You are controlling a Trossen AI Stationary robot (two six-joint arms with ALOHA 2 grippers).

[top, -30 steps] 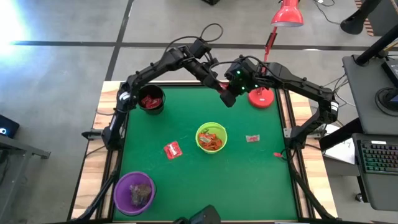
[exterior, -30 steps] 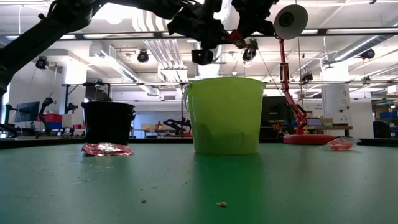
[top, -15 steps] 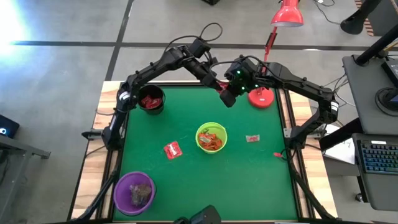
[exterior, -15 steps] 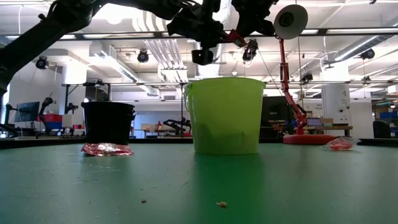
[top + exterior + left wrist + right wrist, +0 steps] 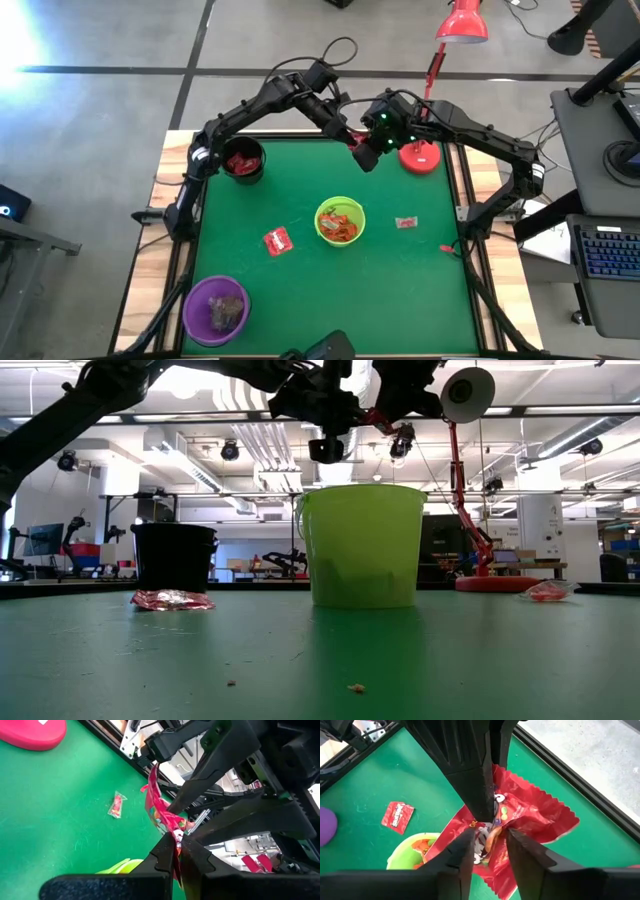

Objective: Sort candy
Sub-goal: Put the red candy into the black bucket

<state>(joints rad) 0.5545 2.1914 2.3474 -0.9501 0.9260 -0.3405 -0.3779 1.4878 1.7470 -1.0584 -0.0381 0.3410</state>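
Since a second ago, my left gripper (image 5: 176,851) has pinched its fingers shut on the red packet (image 5: 520,822) (above the lime-green bowl (image 5: 340,221)), while the right gripper (image 5: 487,851) has loosened, fingers slightly apart around it.

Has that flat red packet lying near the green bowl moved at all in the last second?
No. The flat red packet lies just left of the lime-green bowl, where it was before.
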